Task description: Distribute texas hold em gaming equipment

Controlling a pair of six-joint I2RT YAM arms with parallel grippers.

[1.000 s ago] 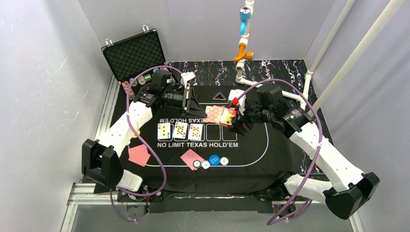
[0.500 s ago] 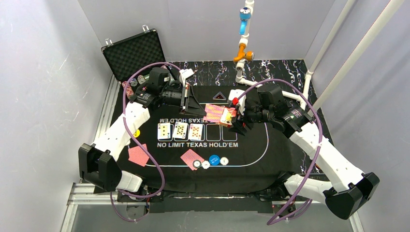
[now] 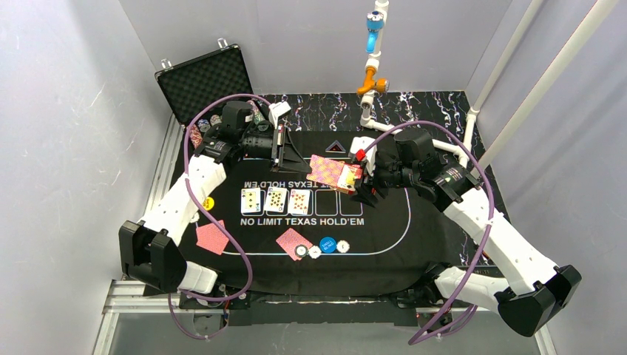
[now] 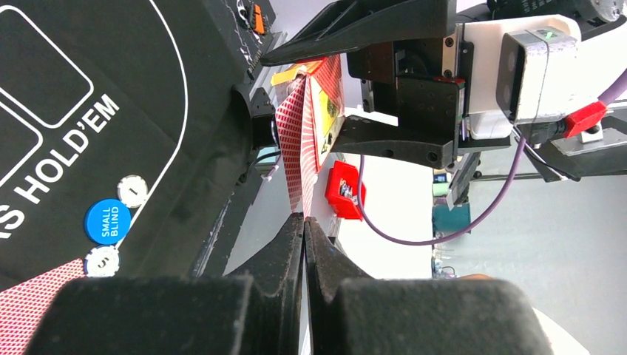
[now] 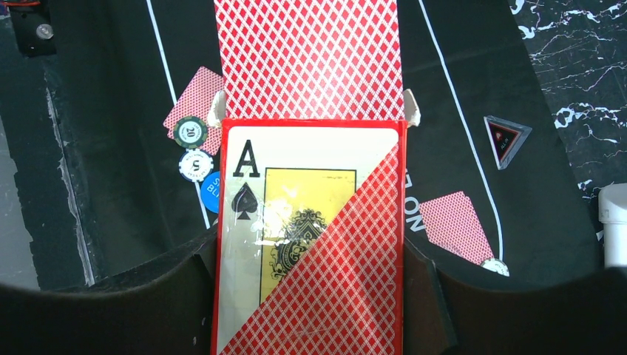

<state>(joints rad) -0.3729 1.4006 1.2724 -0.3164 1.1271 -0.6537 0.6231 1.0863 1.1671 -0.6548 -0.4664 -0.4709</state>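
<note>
Deck (image 5: 310, 244) gripped across its width by right jaws, above far half of mat (image 3: 384, 222). One red-backed card (image 4: 299, 148) stuck partway out of deck, free end pinched by left jaws, closed tight. Three face-up cards (image 3: 275, 200) lay in row at mat's centre. Face-down card (image 3: 293, 242) at mat's near edge, chip (image 3: 301, 251), blue button (image 3: 327, 245) and white button (image 3: 343, 246) just beside it. Second face-down card (image 3: 213, 237) at mat's near-left edge. More chips (image 3: 196, 133) off mat's far-left corner, partly hidden.
</note>
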